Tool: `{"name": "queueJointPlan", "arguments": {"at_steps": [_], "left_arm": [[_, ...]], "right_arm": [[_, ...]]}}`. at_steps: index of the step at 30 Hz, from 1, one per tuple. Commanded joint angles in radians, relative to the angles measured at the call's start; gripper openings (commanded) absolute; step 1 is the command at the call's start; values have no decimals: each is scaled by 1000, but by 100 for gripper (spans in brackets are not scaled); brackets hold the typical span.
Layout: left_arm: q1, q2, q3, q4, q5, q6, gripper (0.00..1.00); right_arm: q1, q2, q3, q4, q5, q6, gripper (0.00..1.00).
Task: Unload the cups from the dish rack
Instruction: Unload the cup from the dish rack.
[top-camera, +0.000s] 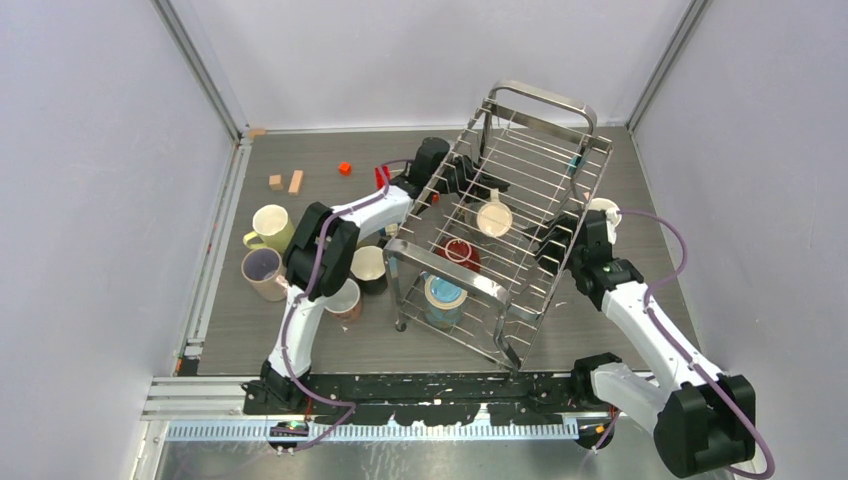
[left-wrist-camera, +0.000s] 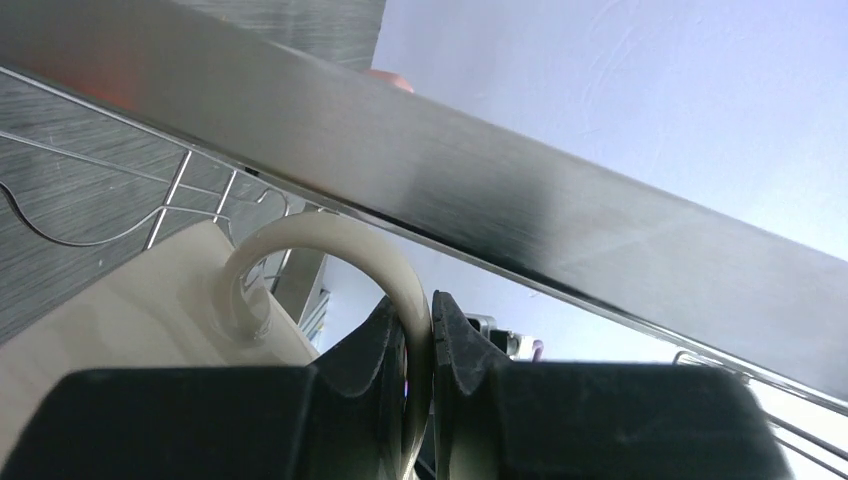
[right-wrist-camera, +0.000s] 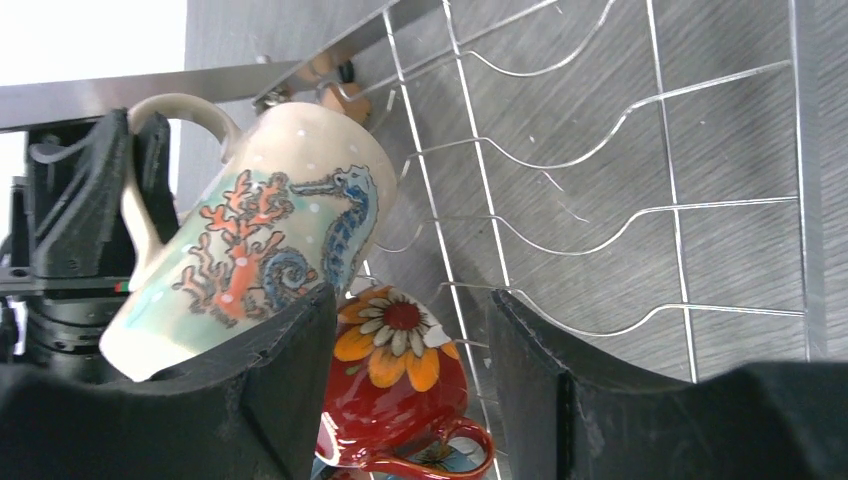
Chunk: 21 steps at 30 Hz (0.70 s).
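Left gripper (left-wrist-camera: 420, 395), clamped on cream cup (left-wrist-camera: 150, 330) by handle (left-wrist-camera: 330, 232): lift slowly, clearing rack (left-wrist-camera: 560, 225) rim and red cup (right-wrist-camera: 395, 410); right gripper (right-wrist-camera: 410, 305) half open, empty.

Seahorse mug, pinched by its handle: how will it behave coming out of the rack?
The seahorse mug looks like glazed ceramic: probably rigid, fairly heavy. The left gripper pinches only its thin handle and it hangs tilted, so it may swing or pivot. Knocking the dish rack wires or the red flower mug nearby could chip it.
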Motion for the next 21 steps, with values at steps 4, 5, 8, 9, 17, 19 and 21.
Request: {"name": "queueJointPlan", "arguments": {"at_steps": [4, 5, 8, 9, 17, 19, 21], "left_arm": [[32, -153, -15, 157, -39, -58, 0], [36, -158, -20, 159, -39, -58, 0], [45, -174, -38, 165, -42, -63, 0], [48, -178, -41, 167, -42, -64, 0], [72, -198, -51, 169, -28, -58, 0], [76, -200, -51, 167, -20, -49, 0], [81, -203, -51, 166, -11, -42, 0]], "right_arm": [[0, -70, 41, 75, 20, 2, 61], [0, -72, 42, 71, 20, 3, 61], [1, -82, 45, 65, 20, 3, 61], [1, -85, 46, 63, 21, 3, 61], [0, -107, 34, 60, 13, 4, 61], [1, -106, 27, 69, 11, 5, 62], [1, -99, 21, 79, 5, 2, 62]]}}
